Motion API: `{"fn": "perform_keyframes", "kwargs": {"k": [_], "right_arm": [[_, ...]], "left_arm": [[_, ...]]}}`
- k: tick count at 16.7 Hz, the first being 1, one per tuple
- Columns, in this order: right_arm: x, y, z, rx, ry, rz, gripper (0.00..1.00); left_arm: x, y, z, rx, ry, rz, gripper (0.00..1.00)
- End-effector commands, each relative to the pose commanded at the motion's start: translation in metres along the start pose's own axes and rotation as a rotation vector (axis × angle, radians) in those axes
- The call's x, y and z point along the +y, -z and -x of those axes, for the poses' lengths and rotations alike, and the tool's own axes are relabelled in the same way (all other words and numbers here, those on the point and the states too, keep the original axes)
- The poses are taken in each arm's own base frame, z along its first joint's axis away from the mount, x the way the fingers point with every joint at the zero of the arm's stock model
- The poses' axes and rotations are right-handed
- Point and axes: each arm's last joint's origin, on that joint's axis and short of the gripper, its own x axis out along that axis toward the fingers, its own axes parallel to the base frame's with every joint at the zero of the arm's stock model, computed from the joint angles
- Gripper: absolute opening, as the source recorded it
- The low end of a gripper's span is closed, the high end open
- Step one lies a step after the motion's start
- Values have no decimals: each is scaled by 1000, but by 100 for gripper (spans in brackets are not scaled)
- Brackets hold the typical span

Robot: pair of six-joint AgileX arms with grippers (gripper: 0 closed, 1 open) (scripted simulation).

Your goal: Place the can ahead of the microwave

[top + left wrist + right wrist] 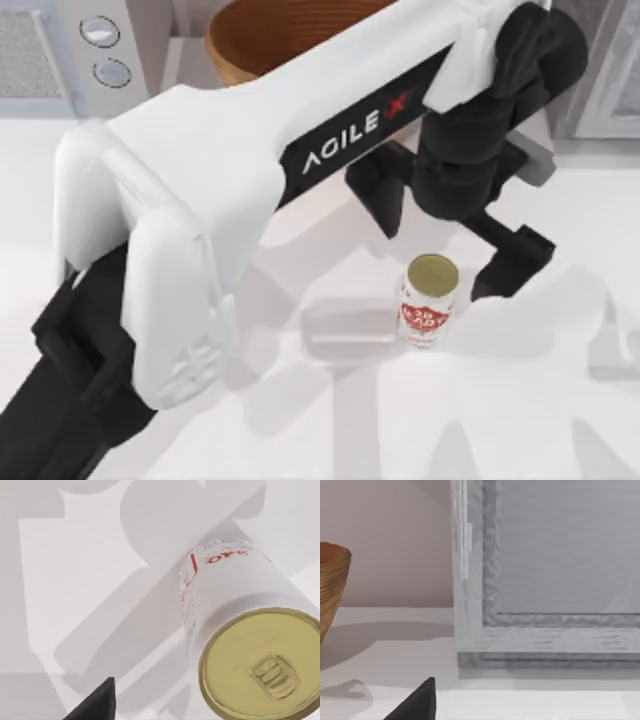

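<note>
One small can (429, 300) stands upright at the desk's (560, 420) centre, light, rigid and slick-sided, so my left gripper (440, 235), jaws spread wide just above at twelve o'clock, should pinch its mid-wall.

We see the can (429, 301) with a dull gold metal lid and smooth printed label. The basket (262, 35) looks like ribbed wood; our left arm (250, 170) wears glossy white plastic.

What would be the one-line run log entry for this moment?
left pincer: open, above can | can: upright on table, not held | microwave: far left | right arm: parked
</note>
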Motion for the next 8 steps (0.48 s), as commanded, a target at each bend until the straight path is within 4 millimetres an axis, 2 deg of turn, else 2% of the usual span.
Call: {"fn": "perform_keyframes", "kwargs": {"k": [5,8], "right_arm": [[0,0,0,0,0,0,100],[0,0,0,0,0,0,100]], "left_arm": [[1,-1,-3,-2,0,1,100],[1,-2,-22,-4,0,0,100]]}}
